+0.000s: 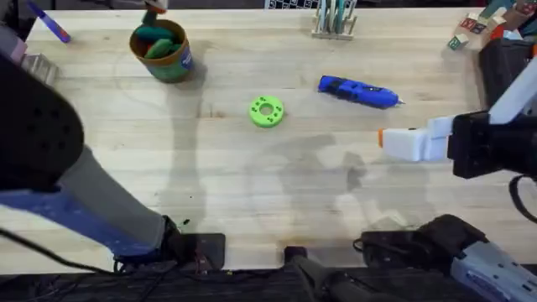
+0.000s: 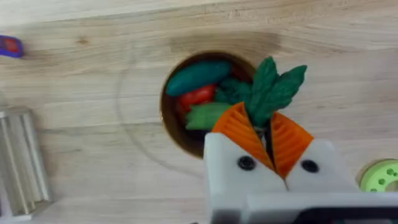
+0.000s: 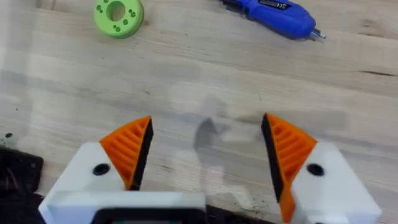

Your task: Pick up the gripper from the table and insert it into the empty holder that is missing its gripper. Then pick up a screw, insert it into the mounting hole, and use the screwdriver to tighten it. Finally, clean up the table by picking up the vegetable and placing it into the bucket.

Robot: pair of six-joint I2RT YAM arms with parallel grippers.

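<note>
My left gripper (image 2: 266, 130) is shut on the vegetable (image 2: 273, 87), whose green leafy end sticks out past the orange pads. It hangs just over the rim of the bucket (image 2: 166, 118), a green cup at the table's far left (image 1: 172, 65) that holds teal, red and green toy pieces. My right gripper (image 3: 205, 149) stands open above bare wood at the right (image 1: 384, 138), with nothing between its fingers. The blue screwdriver (image 1: 359, 91) (image 3: 273, 12) lies on the table beyond it. The orange gripper piece, the holder and the screw are out of view.
A lime-green ring disc (image 1: 267, 111) (image 3: 118, 15) (image 2: 380, 176) lies mid-table. A rack (image 1: 334, 21) stands at the far edge, toy blocks (image 1: 474, 25) at the far right. A metal piece (image 2: 22, 162) and a blue-purple pen (image 1: 50, 23) lie left of the bucket.
</note>
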